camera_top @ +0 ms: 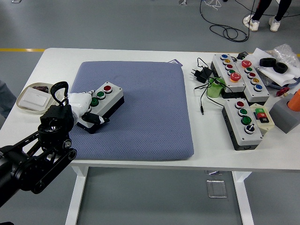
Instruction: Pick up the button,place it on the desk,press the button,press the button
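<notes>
Blue mat (140,108), left hand (82,105) gripping button box (101,103)

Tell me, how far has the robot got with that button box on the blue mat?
Early on. The left hand is wrapped around the near end of the button box, which still sits flat on the blue mat. Left to do: set the box on the white table and press its buttons. The right arm is out of view.
</notes>
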Tool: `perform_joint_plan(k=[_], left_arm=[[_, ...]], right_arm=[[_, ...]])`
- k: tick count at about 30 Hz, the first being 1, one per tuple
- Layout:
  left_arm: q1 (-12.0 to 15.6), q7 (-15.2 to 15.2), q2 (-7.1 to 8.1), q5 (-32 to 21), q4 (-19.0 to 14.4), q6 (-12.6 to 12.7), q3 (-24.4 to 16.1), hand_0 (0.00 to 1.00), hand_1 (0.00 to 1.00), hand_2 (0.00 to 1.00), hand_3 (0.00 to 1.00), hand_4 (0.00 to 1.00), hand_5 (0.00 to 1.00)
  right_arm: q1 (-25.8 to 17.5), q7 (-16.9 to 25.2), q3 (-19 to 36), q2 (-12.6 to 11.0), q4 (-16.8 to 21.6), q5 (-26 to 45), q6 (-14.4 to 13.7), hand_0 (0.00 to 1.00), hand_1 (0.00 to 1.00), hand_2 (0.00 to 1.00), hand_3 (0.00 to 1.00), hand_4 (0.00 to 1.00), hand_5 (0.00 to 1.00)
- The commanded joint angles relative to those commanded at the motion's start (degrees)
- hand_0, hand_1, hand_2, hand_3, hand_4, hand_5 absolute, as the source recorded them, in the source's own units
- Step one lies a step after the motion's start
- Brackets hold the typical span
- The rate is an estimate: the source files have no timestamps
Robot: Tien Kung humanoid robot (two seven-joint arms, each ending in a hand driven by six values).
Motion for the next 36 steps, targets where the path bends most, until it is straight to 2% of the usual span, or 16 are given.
perform_joint_plan(k=[3, 4, 9, 10, 16, 17, 22, 23, 28, 29, 34, 36], left_arm=[[-0.1, 0.1, 0.12, 0.4, -0.3, 0.2, 0.1, 0.556, 0.701, 0.852, 0.984, 0.913, 0.432], [-0.1, 0.1, 0.15, 0.5, -0.3, 0.3, 0.1, 0.441, 0.572, 0.703, 0.901, 0.894, 0.414], [-0.6, -0.9, 0.37, 1.9, -0.9, 0.6, 0.1, 0.441, 0.572, 0.703, 0.901, 0.894, 0.414], [-0.6, -1.2, 0.44, 2.4, -0.9, 0.7, 0.2, 0.323, 0.403, 0.491, 0.703, 0.863, 0.39], [-0.7, -2.6, 0.64, 2.9, -0.3, 1.0, 0.5, 0.323, 0.403, 0.491, 0.703, 0.863, 0.39], [-0.7, -2.7, 0.66, 2.9, -0.2, 1.0, 0.5, 0.281, 0.321, 0.35, 0.49, 0.73, 0.318], [-0.7, -3.7, 0.84, 2.9, 0.5, 1.0, 0.7, 0.281, 0.321, 0.35, 0.49, 0.73, 0.318], [-0.8, -4.2, 0.89, 2.9, 0.6, 1.2, 0.8, 0.279, 0.294, 0.3, 0.432, 0.65, 0.273], [-1.2, -6.0, 1.07, 2.9, 1.0, 2.1, 0.8, 0.279, 0.294, 0.3, 0.432, 0.65, 0.273], [-1.2, -6.9, 1.22, 2.9, 1.1, 2.7, 0.9, 0.277, 0.26, 0.232, 0.358, 0.609, 0.193], [-1.6, -9.5, 1.89, 2.9, 0.6, 4.6, 1.1, 0.277, 0.26, 0.232, 0.358, 0.609, 0.193], [-2.2, -11.9, 2.37, 2.9, 0.3, 5.5, 1.4, 0.269, 0.262, 0.224, 0.348, 0.615, 0.167]], right_arm=[[-0.1, 0.0, 0.1, 0.0, 0.0, -0.1, 0.0, 0.64, 0.446, 0.616, 0.561, 0.315, 0.211], [-0.1, 0.0, 0.1, 0.0, 0.0, -0.1, 0.0, 0.639, 0.445, 0.616, 0.561, 0.314, 0.213], [-0.2, 0.0, 0.2, 0.0, 0.0, -0.3, 0.1, 0.639, 0.445, 0.616, 0.561, 0.314, 0.213], [-0.3, 0.0, 0.2, 0.0, 0.0, -0.3, 0.1, 0.64, 0.445, 0.615, 0.56, 0.313, 0.213], [-0.3, 0.0, 0.2, 0.0, 0.0, -0.3, 0.1, 0.64, 0.445, 0.615, 0.56, 0.313, 0.213], [-0.3, 0.0, 0.2, 0.0, 0.0, -0.3, 0.1, 0.64, 0.445, 0.615, 0.561, 0.313, 0.213], [-0.2, 0.0, 0.1, -0.1, 0.0, 0.0, 0.0, 0.64, 0.445, 0.615, 0.561, 0.313, 0.213], [-0.2, 0.0, 0.1, -0.1, 0.0, -0.1, 0.0, 0.641, 0.443, 0.615, 0.561, 0.312, 0.215], [-0.2, 0.0, 0.2, -0.1, 0.0, -0.2, 0.0, 0.641, 0.443, 0.615, 0.561, 0.312, 0.215], [-0.1, 0.0, 0.2, -0.1, 0.0, -0.2, 0.0, 0.641, 0.442, 0.615, 0.56, 0.311, 0.215], [0.0, 0.0, 0.2, -0.1, 0.0, 0.0, 0.0, 0.641, 0.442, 0.615, 0.56, 0.311, 0.215], [0.0, 0.0, 0.3, -0.1, 0.0, -0.1, 0.0, 0.641, 0.443, 0.616, 0.561, 0.311, 0.215]])
